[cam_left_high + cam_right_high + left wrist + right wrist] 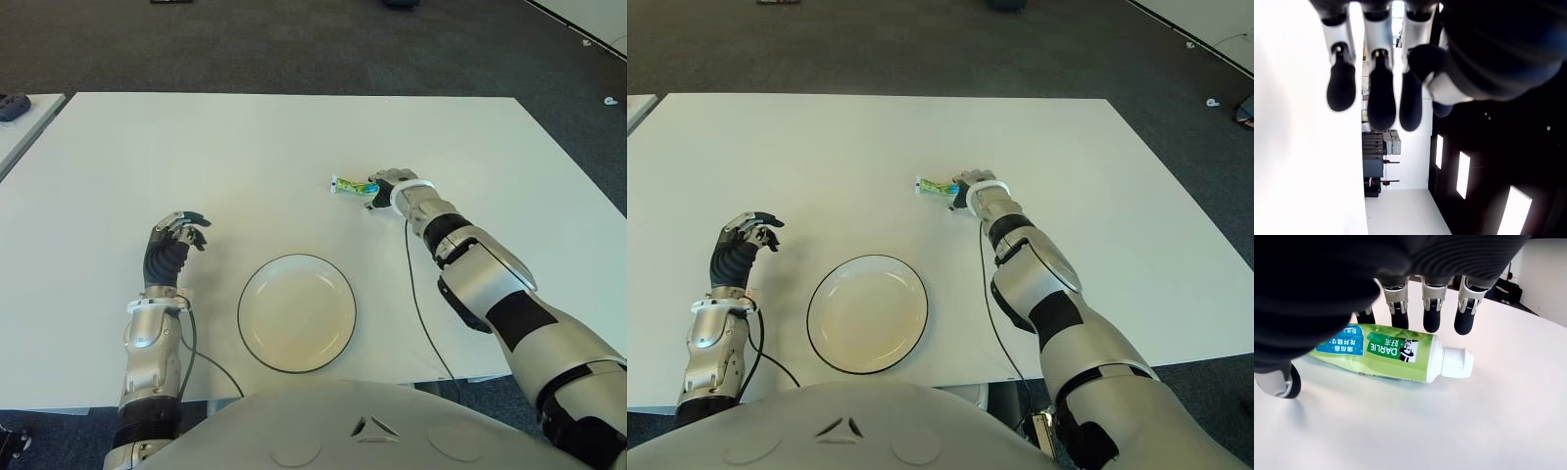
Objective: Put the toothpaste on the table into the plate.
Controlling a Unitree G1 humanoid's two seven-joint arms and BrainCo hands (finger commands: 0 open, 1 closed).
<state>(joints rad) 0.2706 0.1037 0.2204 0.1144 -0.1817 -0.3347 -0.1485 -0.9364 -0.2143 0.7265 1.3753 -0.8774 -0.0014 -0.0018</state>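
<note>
Nearest the robot's body, the white plate [297, 312] with its dark rim sits empty on the white table [245, 157], and the left hand [174, 238] shows just to the left of it, fingers loosely curled around nothing and taking no part in the work. Farther out and to the right, the right hand [384, 186] reaches over the toothpaste tube [1393, 357], a green and blue Darlie tube with a white cap [1458, 363], which lies flat on the table beyond the plate. In the right wrist view the fingers [1432, 316] hang spread over the far side of the tube with the thumb toward the near side, so the hand is open and nothing is gripped yet; whether any fingertip already touches the tube cannot be told. The step in hand looks like the grasp itself. To do it well, the hand should settle low enough that fingers and thumb close across the tube's firmer, fuller part near the cap instead of the flattened tail, which would likely fold or slip. A steady, moderate squeeze should hold it; then lift clear of the table before swinging back toward the plate and releasing low over its middle.
</note>
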